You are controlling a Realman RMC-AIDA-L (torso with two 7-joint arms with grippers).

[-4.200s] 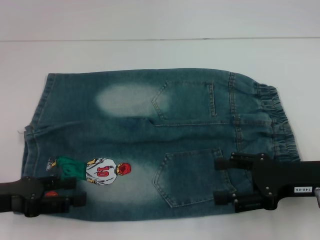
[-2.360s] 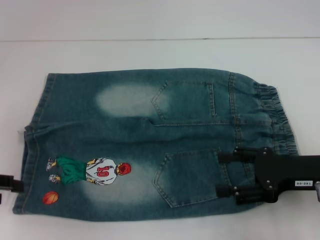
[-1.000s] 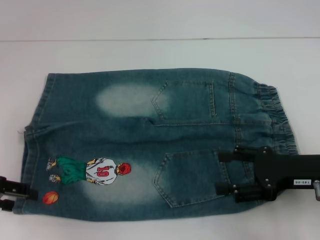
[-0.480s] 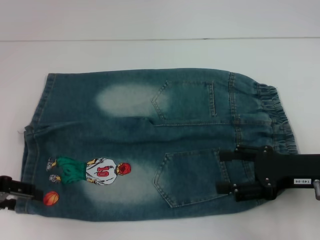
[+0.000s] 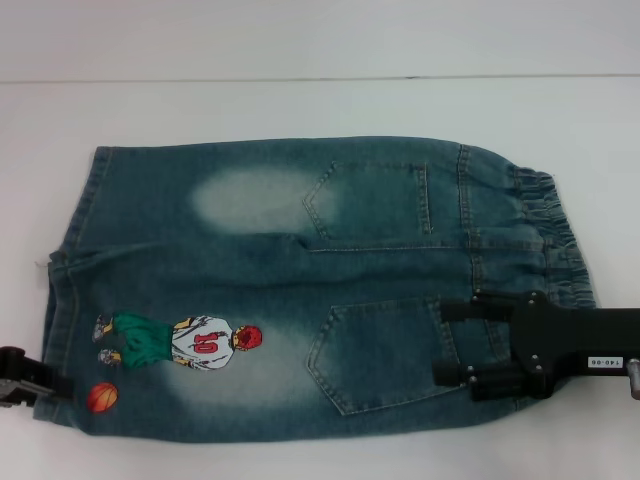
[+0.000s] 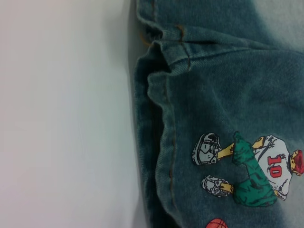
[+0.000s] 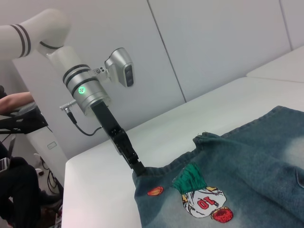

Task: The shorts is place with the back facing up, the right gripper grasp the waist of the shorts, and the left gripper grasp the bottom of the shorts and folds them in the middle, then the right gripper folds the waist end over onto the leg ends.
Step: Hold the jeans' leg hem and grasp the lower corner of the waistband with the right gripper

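the denim shorts (image 5: 310, 285) lie flat on the white table (image 5: 300, 105), back pockets up. in the head view the right gripper (image 5: 455, 340) sits over the waist with its fingers spread. the right wrist view shows the left gripper (image 7: 138, 169) closing on the hem by the number 10 player print (image 6: 251, 171).

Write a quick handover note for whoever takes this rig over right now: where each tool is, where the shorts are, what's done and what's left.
Left tool: at the near leg hem by the basketball print, fingertips at the fabric edge; grip unconfirmed.
Right tool: open, over the near back pocket beside the waistband, nothing held.
Shorts: flat on the white table, back up, waist toward the robot's right.
Done: nothing folded.
Left: both grasps, the middle fold, then waist end onto leg ends.
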